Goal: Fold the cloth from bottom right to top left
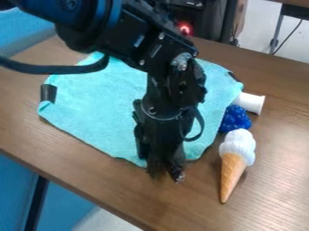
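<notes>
In the camera view my black gripper (166,173) hangs at the near edge of the turquoise cloth (100,106), its tip reaching past that edge above the brown wooden table (274,153); whether it is open or closed, I cannot tell. The cloth lies spread towards the table's near-left edge. Just beside its right edge sit a white cup-like piece (250,103), tipped over, its inside too unclear to read, and a blue bunch of toy berries (235,119). Nearer the table's near edge lies a toy ice cream cone (233,168), white swirl in its cone. My arm (160,49) hides much of the cloth's middle, and my tips are blurred and dark
</notes>
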Motion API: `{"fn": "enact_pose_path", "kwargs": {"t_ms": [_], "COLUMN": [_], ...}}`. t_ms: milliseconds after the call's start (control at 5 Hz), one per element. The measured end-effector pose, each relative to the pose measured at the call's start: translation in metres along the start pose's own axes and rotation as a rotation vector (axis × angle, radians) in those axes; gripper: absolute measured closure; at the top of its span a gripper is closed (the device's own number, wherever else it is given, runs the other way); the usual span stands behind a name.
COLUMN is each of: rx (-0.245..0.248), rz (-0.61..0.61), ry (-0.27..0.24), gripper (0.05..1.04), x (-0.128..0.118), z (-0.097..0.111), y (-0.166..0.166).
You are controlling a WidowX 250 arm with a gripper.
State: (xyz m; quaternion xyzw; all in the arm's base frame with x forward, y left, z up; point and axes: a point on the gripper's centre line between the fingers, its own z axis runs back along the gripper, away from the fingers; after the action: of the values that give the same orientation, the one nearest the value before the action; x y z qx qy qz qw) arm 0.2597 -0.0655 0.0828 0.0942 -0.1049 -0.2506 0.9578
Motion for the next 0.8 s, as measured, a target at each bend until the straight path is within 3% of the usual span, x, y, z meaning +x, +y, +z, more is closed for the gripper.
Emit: {"fn": "enact_pose_path", "kwargs": {"t_ms": [200,400,600,800], "rx": [-0.007,-0.038,-0.1,-0.133], "rz": [0.014,0.048,0.098,0.17], "ry": [0.005,-0.01,-0.047,-0.065], "gripper": [0.951,1.014,1.024,1.024], "x": [-0.001,-0.004,0.0,0.007], "z": [0.0,0.01,0.036,0.055], "y": [-0.001,0.007,0.02,0.042]}}
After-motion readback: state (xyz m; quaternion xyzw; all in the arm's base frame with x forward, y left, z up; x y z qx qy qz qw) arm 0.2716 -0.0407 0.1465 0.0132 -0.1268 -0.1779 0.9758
